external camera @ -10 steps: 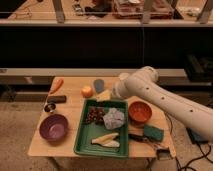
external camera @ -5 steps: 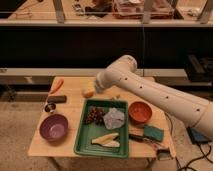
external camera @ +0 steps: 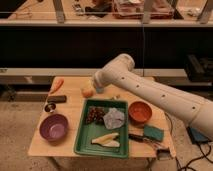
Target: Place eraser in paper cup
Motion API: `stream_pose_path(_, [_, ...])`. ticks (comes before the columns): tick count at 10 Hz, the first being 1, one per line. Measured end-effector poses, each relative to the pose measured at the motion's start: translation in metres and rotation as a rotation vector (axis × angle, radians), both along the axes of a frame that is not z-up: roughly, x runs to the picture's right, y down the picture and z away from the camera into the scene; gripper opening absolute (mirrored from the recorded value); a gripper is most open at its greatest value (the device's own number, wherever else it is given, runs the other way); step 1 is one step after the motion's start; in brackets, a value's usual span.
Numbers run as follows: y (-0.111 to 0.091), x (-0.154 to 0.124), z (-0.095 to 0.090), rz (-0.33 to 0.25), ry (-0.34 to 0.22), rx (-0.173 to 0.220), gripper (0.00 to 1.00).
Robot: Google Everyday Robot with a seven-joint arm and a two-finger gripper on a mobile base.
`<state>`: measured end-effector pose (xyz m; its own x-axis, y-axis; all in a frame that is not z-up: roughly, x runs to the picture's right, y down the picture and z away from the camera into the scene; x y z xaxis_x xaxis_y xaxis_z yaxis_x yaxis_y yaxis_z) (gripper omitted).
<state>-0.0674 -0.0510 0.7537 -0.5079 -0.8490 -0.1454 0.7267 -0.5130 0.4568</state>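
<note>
The eraser point(external camera: 56, 99) is a small black oblong block. It lies flat on the left part of the wooden table point(external camera: 70, 150), just below the carrot point(external camera: 56, 84). My white arm reaches in from the right. Its end, with the gripper point(external camera: 98, 84), hangs over the back middle of the table, next to the orange fruit point(external camera: 87, 92) and well right of the eraser. The paper cup does not show; the arm covers the spot behind the tray where cups stood.
A small round dark tin point(external camera: 49, 107) and a purple bowl point(external camera: 53, 127) sit front left. A green tray point(external camera: 82, 142) with food fills the middle. An orange bowl point(external camera: 139, 112) and a green sponge point(external camera: 152, 132) are at the right.
My arm has swung left along the back of the table, from above the tray's right side to beside the orange fruit. It now covers the grey-blue cup. The objects have not moved.
</note>
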Motion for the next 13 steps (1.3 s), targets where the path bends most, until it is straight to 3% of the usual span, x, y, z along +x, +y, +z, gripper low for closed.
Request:
stream_pose_path(3, [-0.032, -0.045, 0.022, -0.158, -0.104, 0.109, 0.80])
stream_pose_path(4, [-0.036, -0.075, 0.032, -0.272, -0.155, 0.171, 0.80])
stream_pose_path(7, [-0.034, -0.111, 0.044, -0.430, -0.205, 0.251, 0.80])
stream_pose_path(10, [-0.036, -0.112, 0.041, -0.446, -0.216, 0.275, 0.80])
stream_pose_path(13, [-0.029, -0.132, 0.047, -0.533, -0.286, 0.347, 0.80])
